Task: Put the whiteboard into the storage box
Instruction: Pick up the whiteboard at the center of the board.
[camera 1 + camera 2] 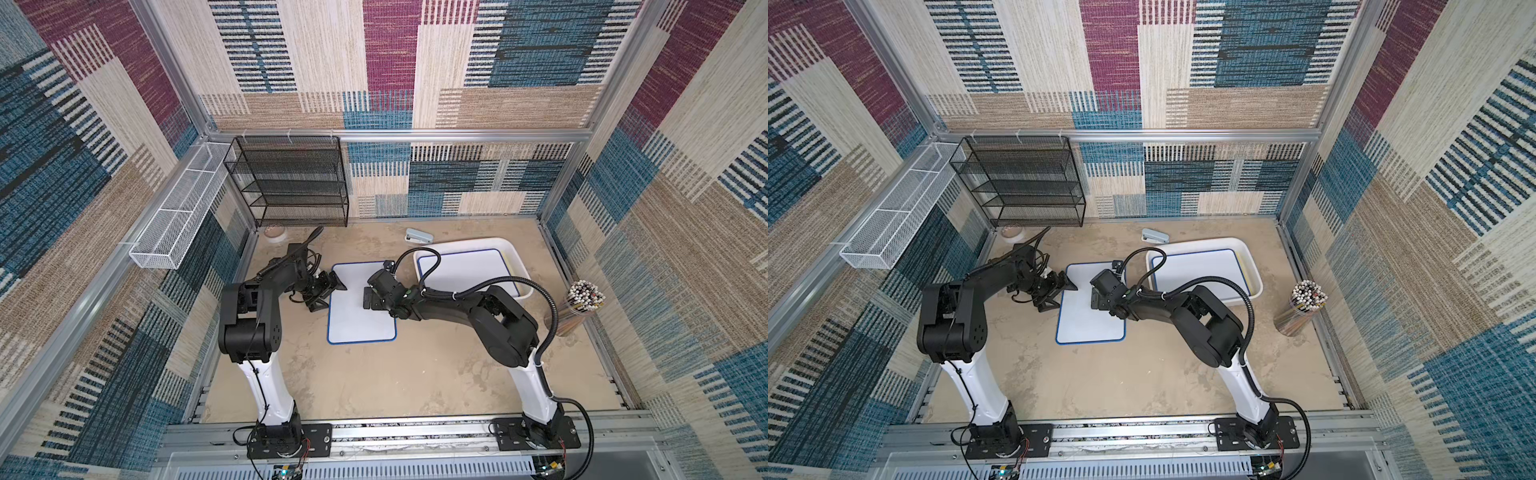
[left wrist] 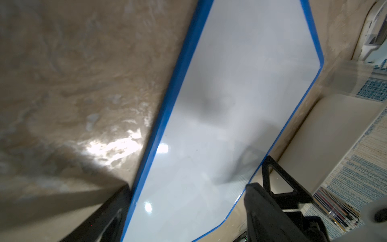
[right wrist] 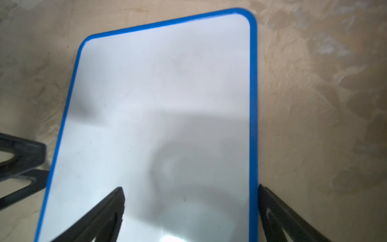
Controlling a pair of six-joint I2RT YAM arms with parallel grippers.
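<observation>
Top views: your whiteboard (image 1: 360,320) lies flat on the worktop (image 1: 415,374) beside the storage box (image 1: 465,241), which holds another board (image 1: 465,274). Left claw (image 1: 329,296) and right claw (image 1: 367,298) both spread apart at the whiteboard's edges, gripping nothing; stapler (image 1: 419,237) behind box.

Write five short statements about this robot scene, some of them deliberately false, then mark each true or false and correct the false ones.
1. A blue-edged whiteboard lies flat on the table between the two arms. True.
2. The storage box holds nothing. False: a second whiteboard lies inside it.
3. The left gripper and the right gripper both stand open. True.
4. The right gripper holds the blue-edged whiteboard above the table. False: the board lies on the table, with neither gripper closed on it.
5. The pencil bundle stands on the left arm's side. False: it stands on the right arm's side, beyond the storage box.
</observation>
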